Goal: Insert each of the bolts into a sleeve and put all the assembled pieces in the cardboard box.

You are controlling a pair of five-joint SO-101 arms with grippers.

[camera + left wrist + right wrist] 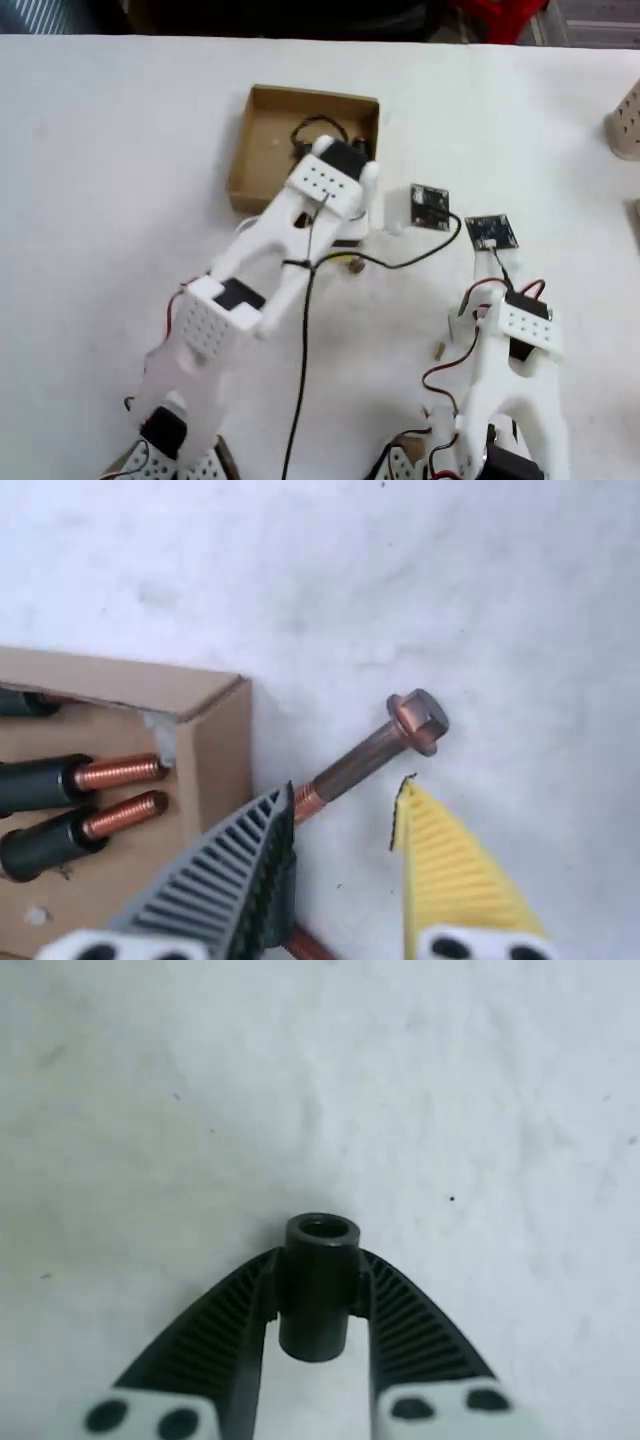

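A copper bolt (365, 758) with a hex head lies on the white table beside the corner of the cardboard box (215, 730). My left gripper (345, 805) hangs open just over it; its threaded end runs under the dark finger (245, 865), and the yellow finger (440, 865) is apart from it. Inside the box lie assembled pieces (75, 820), black sleeves with copper bolts sticking out. My right gripper (318, 1280) is shut on an upright black sleeve (318, 1290) with its bore facing up. From above, the left arm (325, 190) reaches the box (262, 135).
The right arm (515, 335) stands at the front right. A small brownish piece (438, 350) lies on the table between the arms. Black cables (305, 330) trail across the middle. A pale perforated object (625, 122) stands at the far right edge.
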